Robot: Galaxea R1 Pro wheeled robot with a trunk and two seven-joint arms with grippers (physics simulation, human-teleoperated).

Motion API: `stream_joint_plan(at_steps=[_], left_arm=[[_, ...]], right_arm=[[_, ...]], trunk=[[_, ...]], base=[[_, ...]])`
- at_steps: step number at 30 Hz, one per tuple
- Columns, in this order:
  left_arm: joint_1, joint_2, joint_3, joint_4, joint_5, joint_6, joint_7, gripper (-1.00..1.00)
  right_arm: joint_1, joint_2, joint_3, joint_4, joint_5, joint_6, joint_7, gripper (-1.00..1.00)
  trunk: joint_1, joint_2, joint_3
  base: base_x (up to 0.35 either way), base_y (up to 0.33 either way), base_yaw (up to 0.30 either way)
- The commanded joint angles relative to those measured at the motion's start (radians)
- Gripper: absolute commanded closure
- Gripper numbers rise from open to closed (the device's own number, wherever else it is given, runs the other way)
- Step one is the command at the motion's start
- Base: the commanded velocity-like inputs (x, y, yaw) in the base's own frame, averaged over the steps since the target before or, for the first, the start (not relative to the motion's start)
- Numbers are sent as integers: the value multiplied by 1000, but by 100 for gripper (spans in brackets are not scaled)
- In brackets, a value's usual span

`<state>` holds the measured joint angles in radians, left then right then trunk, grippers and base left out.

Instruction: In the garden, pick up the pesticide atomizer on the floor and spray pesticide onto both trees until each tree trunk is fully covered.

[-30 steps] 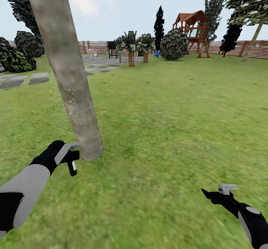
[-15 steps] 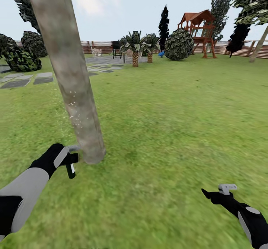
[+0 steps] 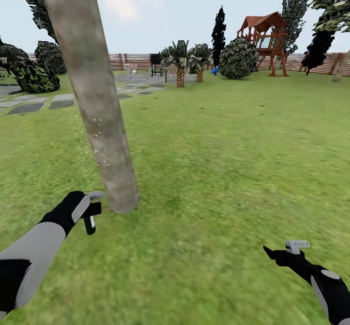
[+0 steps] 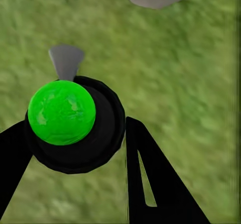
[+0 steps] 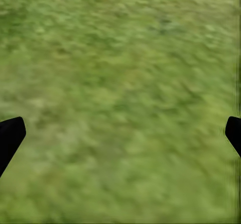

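While the pesticide atomizer [image 3: 91,212] sits at lower left of the head view, it's already pinched in the left gripper [image 3: 89,208]; grey trigger head pokes toward the tree trunk [image 3: 92,92], black body hangs below. From the left wrist view you get the bottle end-on [image 4: 75,126], round black body with the green spot facing the camera, one black finger [image 4: 153,184] on each side, grey nozzle tip sticking out over grass; so the jaws are clamped on the body, not the trigger.

Handling guess: small rigid plastic thing, light, probably a bit slick and round, so it could twist in a two-finger pinch; holding it around the body near the head like this seems sensible, keeps the nozzle free.

Trunk leans from the upper left of the frame down to its base just beside the nozzle, near but apart as far as I can tell; there's a scatter of tiny white specks on the lower part, upper bark looks bare, so I'd say coverage is partial.

Right gripper [image 3: 284,253] hangs at lower right over lawn; its wrist view shows two fingertips [image 5: 11,133] at opposite edges, spread wide, nothing between.

Farther out: short palms [image 3: 181,67], a round bush [image 3: 238,58], red playhouse [image 3: 265,38], slatted fence [image 3: 136,60] across the top.
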<state>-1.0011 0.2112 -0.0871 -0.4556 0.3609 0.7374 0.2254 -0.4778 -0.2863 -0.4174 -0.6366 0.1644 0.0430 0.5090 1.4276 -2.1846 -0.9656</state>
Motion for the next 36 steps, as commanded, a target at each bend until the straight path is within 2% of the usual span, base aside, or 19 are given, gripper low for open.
stream_joint_plan(at_steps=[1,6,13,22,29,36], left_arm=[[-1,1,-8,-2,10,4,8,100],[-1,2,-8,-2,10,5,8,100],[-1,2,-6,-2,8,5,8,100],[11,2,-6,0,6,2,9,100],[12,1,-7,-1,7,2,9,100],[12,1,-6,-2,7,4,12,100]], right_arm=[[-1,1,-6,-1,8,5,8,-100],[-1,1,-6,-1,9,5,8,-100],[-1,1,-6,-1,9,5,8,-100],[-1,1,-6,-1,9,5,8,-100],[-1,1,-5,-1,9,5,8,-100],[-1,1,-4,-1,9,5,8,-100]], trunk=[[0,0,-1],[0,0,-1],[0,0,-1],[0,0,-1],[0,0,-1],[0,0,-1]], base=[[0,-227,0],[130,-200,38],[301,-14,155],[73,-23,90],[190,-205,14],[3,-271,73]])
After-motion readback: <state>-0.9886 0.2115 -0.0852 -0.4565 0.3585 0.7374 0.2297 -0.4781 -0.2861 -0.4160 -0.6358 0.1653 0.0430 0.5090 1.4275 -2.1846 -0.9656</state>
